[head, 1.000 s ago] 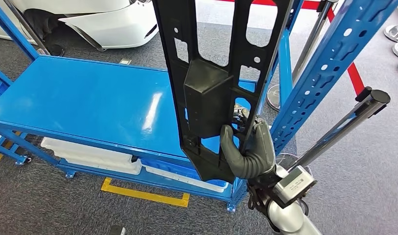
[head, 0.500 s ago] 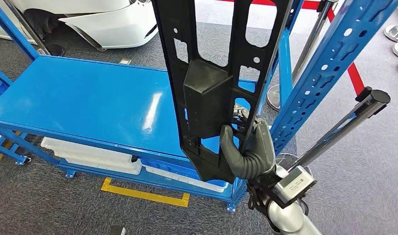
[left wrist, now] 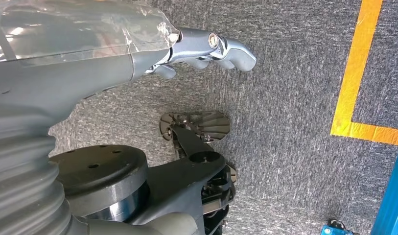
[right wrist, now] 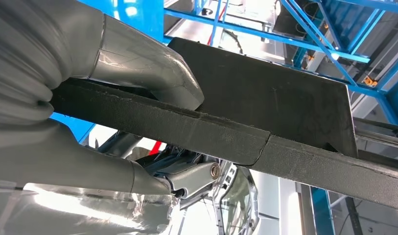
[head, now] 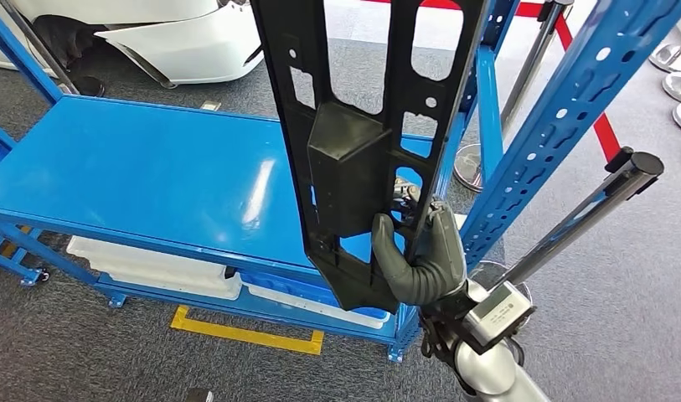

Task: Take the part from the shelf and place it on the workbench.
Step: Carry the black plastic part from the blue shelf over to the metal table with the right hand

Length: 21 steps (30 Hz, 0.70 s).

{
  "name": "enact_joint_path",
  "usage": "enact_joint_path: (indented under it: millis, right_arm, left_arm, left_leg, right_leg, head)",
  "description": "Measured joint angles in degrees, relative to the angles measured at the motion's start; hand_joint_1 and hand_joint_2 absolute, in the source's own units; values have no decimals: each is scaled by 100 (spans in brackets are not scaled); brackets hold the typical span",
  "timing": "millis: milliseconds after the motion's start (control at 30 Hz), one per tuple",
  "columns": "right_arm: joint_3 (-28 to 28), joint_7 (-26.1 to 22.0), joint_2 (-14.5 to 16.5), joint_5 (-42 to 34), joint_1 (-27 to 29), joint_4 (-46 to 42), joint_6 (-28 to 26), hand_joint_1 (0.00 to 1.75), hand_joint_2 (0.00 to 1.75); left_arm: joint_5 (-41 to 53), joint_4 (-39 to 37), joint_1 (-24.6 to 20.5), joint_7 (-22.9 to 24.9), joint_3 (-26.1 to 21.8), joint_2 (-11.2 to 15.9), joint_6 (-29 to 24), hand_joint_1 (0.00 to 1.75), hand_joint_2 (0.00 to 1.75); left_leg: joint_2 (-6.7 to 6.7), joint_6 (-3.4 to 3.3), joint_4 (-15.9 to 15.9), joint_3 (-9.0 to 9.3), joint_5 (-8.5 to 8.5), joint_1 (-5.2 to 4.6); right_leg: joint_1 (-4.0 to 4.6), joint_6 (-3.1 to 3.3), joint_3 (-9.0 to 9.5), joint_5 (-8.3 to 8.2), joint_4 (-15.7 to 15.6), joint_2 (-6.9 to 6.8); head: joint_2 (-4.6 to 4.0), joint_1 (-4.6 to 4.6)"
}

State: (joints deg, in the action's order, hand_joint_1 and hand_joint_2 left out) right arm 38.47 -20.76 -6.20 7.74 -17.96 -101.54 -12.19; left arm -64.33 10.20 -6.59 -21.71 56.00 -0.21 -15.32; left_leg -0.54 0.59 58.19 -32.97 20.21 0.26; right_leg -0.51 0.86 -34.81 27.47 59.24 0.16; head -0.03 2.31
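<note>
The part [head: 353,159] is a long black plastic panel with cut-outs and a boxy bulge in its middle. It stands upright in the head view, over the right end of the blue workbench top [head: 152,176]. My right hand [head: 420,255] grips its lower edge, thumb on the near face and fingers behind. In the right wrist view the part's edge [right wrist: 265,103] runs across between the thumb and the fingers [right wrist: 138,63]. My left hand [left wrist: 113,54] hangs over grey carpet and holds nothing, its fingers [left wrist: 211,46] loosely apart.
A blue perforated rack upright [head: 563,126] rises just right of the part. A dark pole [head: 588,209] slants beside it. White trays [head: 152,264] lie under the bench top. Yellow floor tape [head: 253,335] marks the carpet in front. A white car body [head: 186,38] sits behind.
The whole picture has shifted slightly, so the camera moved. The part and my right hand sit a little further left, and the grip is unchanged.
</note>
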Motion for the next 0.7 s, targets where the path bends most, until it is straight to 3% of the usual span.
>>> enact_joint_path:
  millis: [67, 133, 200, 233, 300, 367, 533, 600, 667, 700]
  right_arm:
    - [0, -1, -1, 0, 0, -1, -1, 175, 175]
    - [0, -2, -3, 0, 14, 0, -1, 175, 175]
    - [0, -1, -7, 0, 37, 1, -1, 175, 175]
    - [0, 0, -9, 0, 43, 1, -1, 175, 175]
    - [0, 1, -10, 0, 45, 1, -1, 175, 175]
    - [0, 0, -10, 0, 44, 2, -1, 175, 175]
    - [0, 0, -9, 0, 40, 2, 0, 175, 175]
    - [0, 0, -8, 0, 37, 1, 1, 175, 175]
    - [0, 0, -8, 0, 37, 2, 1, 175, 175]
    - [0, 0, -8, 0, 38, 2, 1, 175, 175]
  left_arm:
    - [-1, 1, -3, 1, 0, -1, 1, 0, 175]
    - [-3, 0, -2, 1, -1, -1, 6, 0, 175]
    - [-8, -1, 1, 1, -1, -1, 13, 0, 175]
    - [-9, 0, 1, 1, -1, -1, 15, 0, 175]
    - [-11, 1, 2, 1, -1, -2, 16, 0, 175]
    - [-11, 1, -2, 1, -1, -1, 17, 0, 175]
    - [-11, 1, -4, 1, -2, -2, 17, 0, 175]
    - [-11, 1, -2, 1, -2, -1, 17, 0, 175]
    - [-12, 1, 10, 1, -1, -1, 17, 0, 175]
    - [-16, 1, 17, 1, -1, -1, 17, 0, 175]
  left_leg:
    - [-9, -44, -84, 50, -40, 38]
    - [-13, -58, -99, 60, -45, 44]
    - [-12, -50, -95, 65, -33, 48]
    - [-10, -36, -91, 76, -22, 53]
    - [-4, 13, -74, 113, 22, 72]
    - [0, 83, -39, 127, 68, 74]
    - [0, 256, 90, 120, 194, 113]
    - [8, 276, 624, -102, 492, 114]
    - [10, 279, 1401, -502, 807, 106]
    - [11, 278, 1644, -646, 852, 105]
  right_leg:
    - [2, -37, -132, 191, 314, 2]
    - [-20, -63, -482, 518, 1025, 2]
    - [-50, -82, -759, 631, 1517, 0]
    - [-64, -89, -749, 527, 1456, -1]
    - [-85, -92, -442, 131, 770, -12]
    - [-60, -54, -146, -85, 140, -20]
    - [-1, 129, -49, -64, -35, 4]
    - [-7, 184, -11, -63, -68, -3]
    - [15, 218, -3, -46, -67, -1]
    - [27, 228, 2, -38, -62, 7]
  head:
    - [-1, 25]
    - [1, 94]
    - [0, 159]
    - [0, 186]
    - [-1, 241]
    - [-1, 282]
    - [0, 207]
    - [0, 132]
    - [-1, 52]
    - [-1, 26]
